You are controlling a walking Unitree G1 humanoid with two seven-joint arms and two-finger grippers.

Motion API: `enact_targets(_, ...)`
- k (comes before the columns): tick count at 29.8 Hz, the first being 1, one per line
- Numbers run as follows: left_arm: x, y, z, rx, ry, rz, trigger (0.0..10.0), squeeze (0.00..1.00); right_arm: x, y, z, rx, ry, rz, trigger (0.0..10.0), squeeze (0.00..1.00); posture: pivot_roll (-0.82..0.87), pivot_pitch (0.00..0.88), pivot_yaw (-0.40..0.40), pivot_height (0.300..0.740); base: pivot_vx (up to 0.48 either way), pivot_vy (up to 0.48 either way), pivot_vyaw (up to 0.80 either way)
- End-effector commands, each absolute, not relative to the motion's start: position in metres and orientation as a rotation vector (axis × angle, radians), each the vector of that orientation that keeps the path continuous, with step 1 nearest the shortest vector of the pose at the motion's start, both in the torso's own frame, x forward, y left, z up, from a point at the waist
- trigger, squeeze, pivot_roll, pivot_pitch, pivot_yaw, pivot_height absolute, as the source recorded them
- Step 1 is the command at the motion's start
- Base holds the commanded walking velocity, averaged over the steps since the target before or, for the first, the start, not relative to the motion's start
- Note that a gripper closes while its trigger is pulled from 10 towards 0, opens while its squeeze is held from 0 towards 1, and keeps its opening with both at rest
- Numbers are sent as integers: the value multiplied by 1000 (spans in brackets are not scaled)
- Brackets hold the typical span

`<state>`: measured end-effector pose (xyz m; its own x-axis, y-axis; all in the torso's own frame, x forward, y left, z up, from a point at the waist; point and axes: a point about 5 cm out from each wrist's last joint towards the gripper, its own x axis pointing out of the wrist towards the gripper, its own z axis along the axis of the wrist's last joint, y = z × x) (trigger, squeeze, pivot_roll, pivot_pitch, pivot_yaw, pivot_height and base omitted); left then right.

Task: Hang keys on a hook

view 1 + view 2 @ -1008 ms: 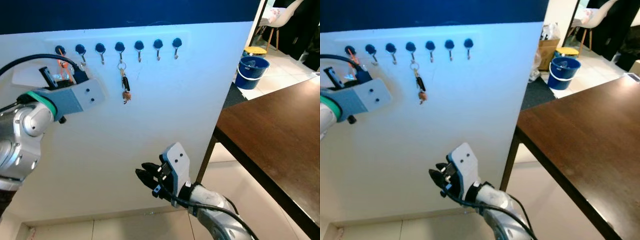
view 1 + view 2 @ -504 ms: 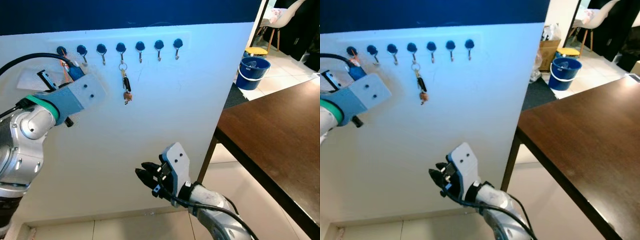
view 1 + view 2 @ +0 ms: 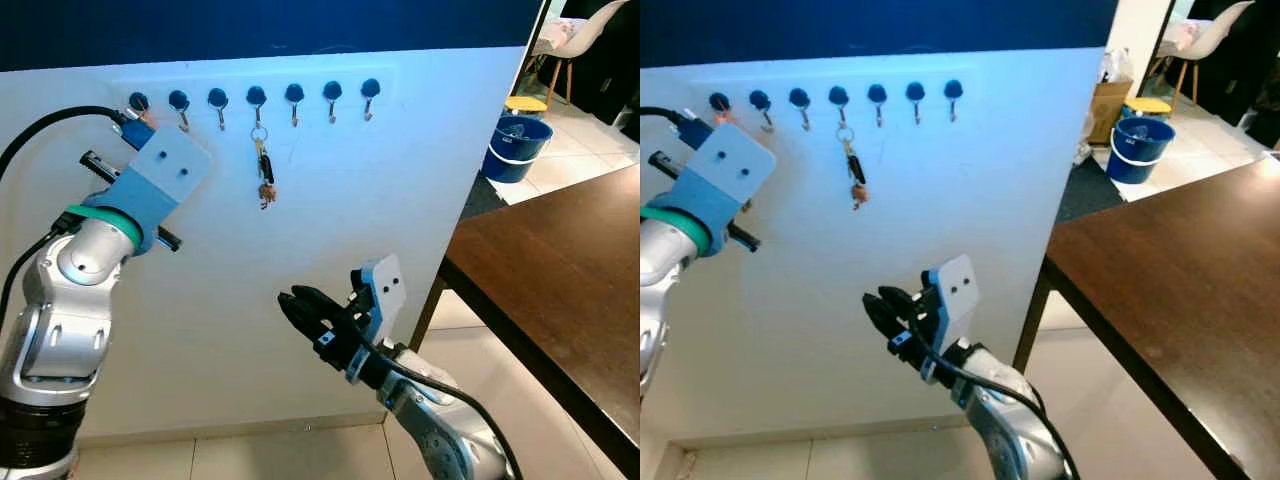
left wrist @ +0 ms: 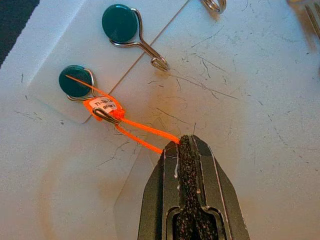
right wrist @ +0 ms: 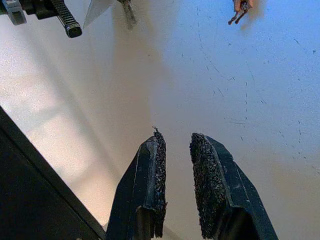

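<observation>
Count at that moment: seven round dark-blue wall hooks with metal wire ends (image 3: 256,97) sat in one row on the white wall board (image 3: 330,230). Two items hung from them: one bunch of dark keys on a metal ring (image 3: 264,178) on the fourth hook from the left, and one thin orange cord loop with a small orange tag (image 4: 106,109) on the leftmost. One blue plastic bucket (image 3: 518,146), one dark brown wooden table (image 3: 560,270), one white chair (image 3: 568,35).
</observation>
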<state>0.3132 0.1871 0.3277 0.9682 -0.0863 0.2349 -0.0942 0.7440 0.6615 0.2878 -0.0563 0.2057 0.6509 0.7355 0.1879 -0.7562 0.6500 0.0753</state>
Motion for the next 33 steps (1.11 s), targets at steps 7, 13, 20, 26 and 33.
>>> enact_targets(7, 318, 173, 309, 620, -198, -100, 10000, 0, 283, -52, 209, 188, -170, 872, 10000, 0, -150, 145, 133, 740, 0, 0, 0)
enact_targets(13, 318, 172, 309, 620, -203, -102, 10000, 0, 274, -50, 220, 275, -225, 964, 10000, 0, -150, 145, 133, 740, 0, 0, 0)
enact_targets(20, 319, 171, 309, 580, -201, -118, 10000, 1000, 275, -52, 224, 287, -257, 932, 10000, 0, -150, 145, 136, 740, 0, 0, 0)
enact_targets(26, 319, 171, 313, 556, -214, -112, 10000, 0, 279, -55, 222, 279, -252, 893, 10000, 0, -150, 145, 136, 740, 0, 0, 0)
enact_targets(33, 316, 170, 316, 487, -233, -144, 10000, 1000, 280, -56, 220, 279, -236, 882, 10000, 0, -150, 145, 136, 740, 0, 0, 0)
